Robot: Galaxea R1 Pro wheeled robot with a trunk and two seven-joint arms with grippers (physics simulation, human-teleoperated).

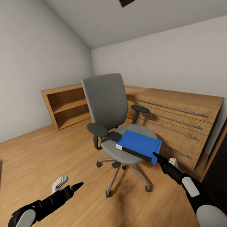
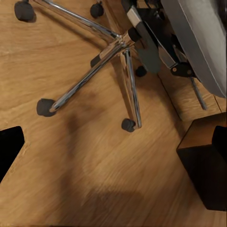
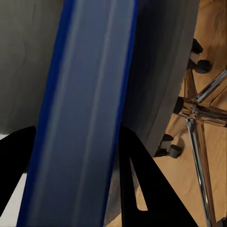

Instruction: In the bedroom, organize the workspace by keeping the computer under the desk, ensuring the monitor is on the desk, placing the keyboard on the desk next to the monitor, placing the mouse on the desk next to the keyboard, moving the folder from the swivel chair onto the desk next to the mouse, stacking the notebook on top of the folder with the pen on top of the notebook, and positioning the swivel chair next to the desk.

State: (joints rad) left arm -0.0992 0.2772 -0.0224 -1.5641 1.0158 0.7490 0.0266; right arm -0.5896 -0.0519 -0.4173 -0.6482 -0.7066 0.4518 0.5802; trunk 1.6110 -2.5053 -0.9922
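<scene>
The grey swivel chair (image 1: 105,100) stands in the middle of the wood floor, facing me. A blue folder (image 1: 139,142) is held above its seat and juts over the seat's right edge. My right gripper (image 1: 154,155) is at the folder's near corner. In the right wrist view the folder (image 3: 80,118) runs between the two black fingers, which press on both its faces, with the grey seat (image 3: 23,61) behind. My left gripper (image 1: 78,186) hangs low over the floor, left of the chair's base, open and empty. Its wrist view looks at the chrome star base (image 2: 118,47).
A low light-wood cabinet with long handles (image 1: 182,122) lines the wall behind and right of the chair. An open wood shelf (image 1: 65,106) stands at the back left. A black unit with a wood side (image 1: 222,173), seemingly part of the desk, sits at the right edge.
</scene>
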